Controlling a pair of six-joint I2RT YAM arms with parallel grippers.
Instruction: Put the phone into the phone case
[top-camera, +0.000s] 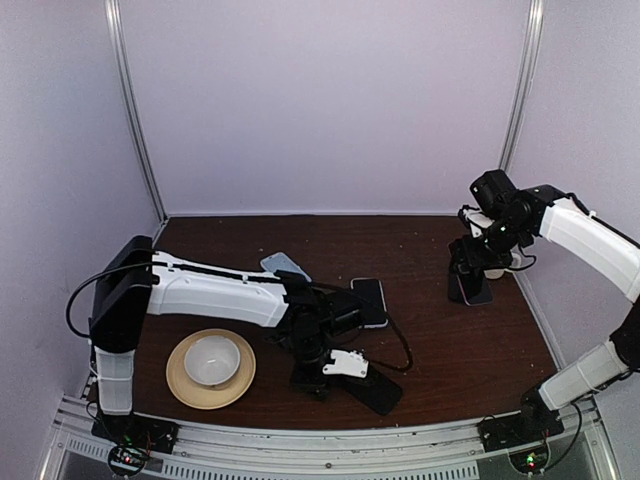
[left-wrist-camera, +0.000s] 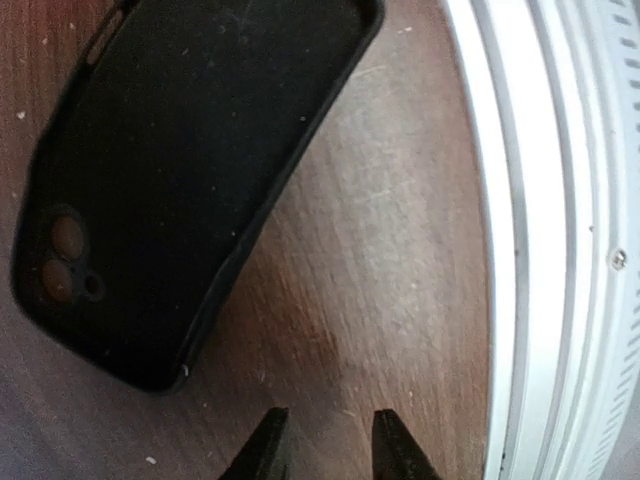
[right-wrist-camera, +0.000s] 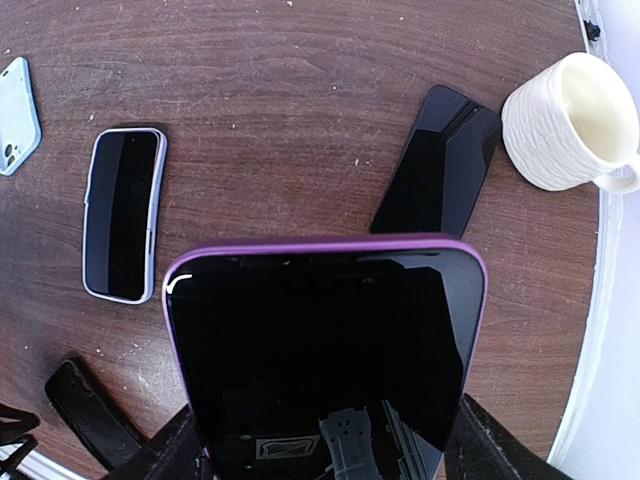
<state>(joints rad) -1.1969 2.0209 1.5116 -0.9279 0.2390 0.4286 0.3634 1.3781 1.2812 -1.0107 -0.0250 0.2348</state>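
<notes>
- Your right jaws are squeezed tight on a purple-rimmed phone, so they are full
- The phone lies flat on the counter just past that held one and a bit to the right
- It is near the right edge, just beside the white cup
- Its long side runs from near to far and leans toward the cup
- Your right jaws are much nearer to the phone than your left jaws
- The phone case lies flat in the middle of the counter, well apart from the phone, on its left
- Your left jaws have a small gap and hold nothing
- They hang by the near edge, just beside an empty black shell
- I think the right jaws must put down their load before they can take the phone
</notes>
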